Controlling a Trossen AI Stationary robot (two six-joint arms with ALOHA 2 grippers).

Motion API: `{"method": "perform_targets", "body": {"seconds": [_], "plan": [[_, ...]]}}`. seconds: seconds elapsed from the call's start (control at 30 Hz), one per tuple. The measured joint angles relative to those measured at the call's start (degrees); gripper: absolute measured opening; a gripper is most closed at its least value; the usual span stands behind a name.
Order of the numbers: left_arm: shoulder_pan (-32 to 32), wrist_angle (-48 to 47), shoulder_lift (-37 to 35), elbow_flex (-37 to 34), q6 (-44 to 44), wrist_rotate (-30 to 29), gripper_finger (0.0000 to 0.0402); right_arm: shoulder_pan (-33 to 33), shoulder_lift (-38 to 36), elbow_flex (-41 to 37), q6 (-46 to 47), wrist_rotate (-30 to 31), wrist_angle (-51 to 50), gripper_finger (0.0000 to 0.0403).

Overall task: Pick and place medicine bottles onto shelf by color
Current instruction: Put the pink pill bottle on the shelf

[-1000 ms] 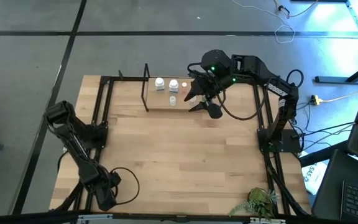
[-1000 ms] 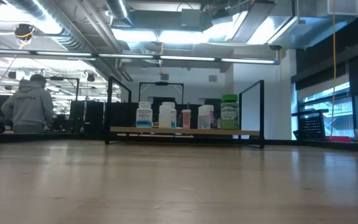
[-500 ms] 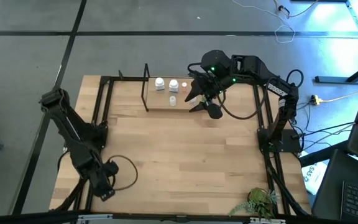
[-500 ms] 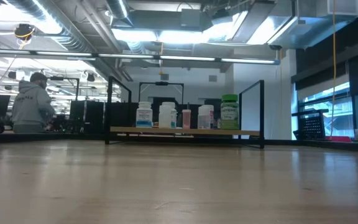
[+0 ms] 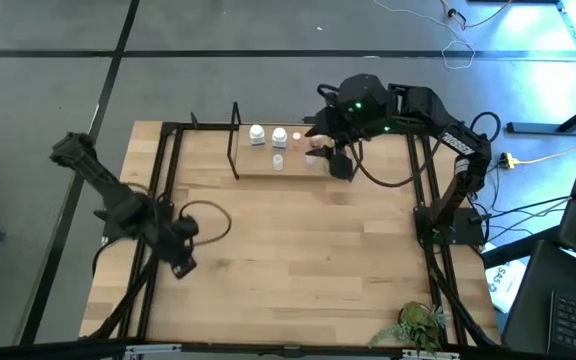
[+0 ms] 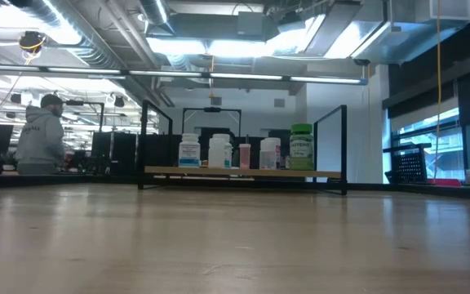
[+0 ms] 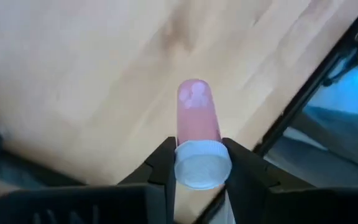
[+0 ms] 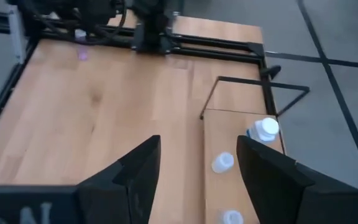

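Two arms over a wooden table [image 5: 288, 260]. Left gripper [image 5: 181, 262] sits above the table's left side, near the black frame rail, well apart from the shelf [image 5: 268, 166]. Left wrist view: its fingers [image 7: 159, 168] are clamped on a pink bottle [image 7: 197, 121] with a white cap [image 7: 202, 165], cap end between the fingers, pink body pointing away over the wood. The far-off right wrist view shows that same bottle as a small pink speck [image 8: 82, 53] below the left arm. Right gripper [image 5: 330, 150] hangs over the right end of the shelf at the table's far edge; right wrist view shows its fingers [image 8: 138, 171] wide apart, holding nothing, with the shelf board below. On the shelf top from above: two white-capped bottles [image 5: 256, 133] and [image 5: 280, 136] side by side, a smaller pale one [image 5: 278, 160] nearer the front edge, a pink one [image 5: 296, 133] just beside the second white cap. Low view shows the shelf row standing upright: white bottle with blue label [image 6: 189, 152], broader white bottle [image 6: 219, 152], slim pink bottle [image 6: 245, 155], another white one [image 6: 269, 153], green bottle [image 6: 301, 147] at the right end. Leafy plant [image 5: 418, 325] at the table's near right corner. Person in a grey hoodie [image 6: 41, 137] in the room behind, back turned.
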Motion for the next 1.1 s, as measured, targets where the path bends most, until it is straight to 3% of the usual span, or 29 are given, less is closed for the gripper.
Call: {"method": "perform_targets", "body": {"seconds": [0.27, 0.67, 0.87, 1.1], "plan": [[17.0, -1.4, -1.3, 0.8, 21.8, -0.8, 0.0091, 0.0, 0.0, 0.0, 1.2, 0.8, 0.2, 0.0213], [44.5, -1.3, 0.0, 12.8, 50.6, -3.0, 0.0091, 0.0, 0.0, 0.0, 8.7, 9.2, -0.3, 0.0213], [55.1, -1.5, 6.0, 19.9, 60.2, -0.8, 0.0091, 0.0, 0.1, 0.0, 10.1, 10.9, -0.2, 0.0213], [62.7, -7.4, 18.2, 32.5, 69.5, 3.3, 0.0091, 0.0, 0.1, 0.0, 10.1, 10.9, 0.1, 0.0213]]}}
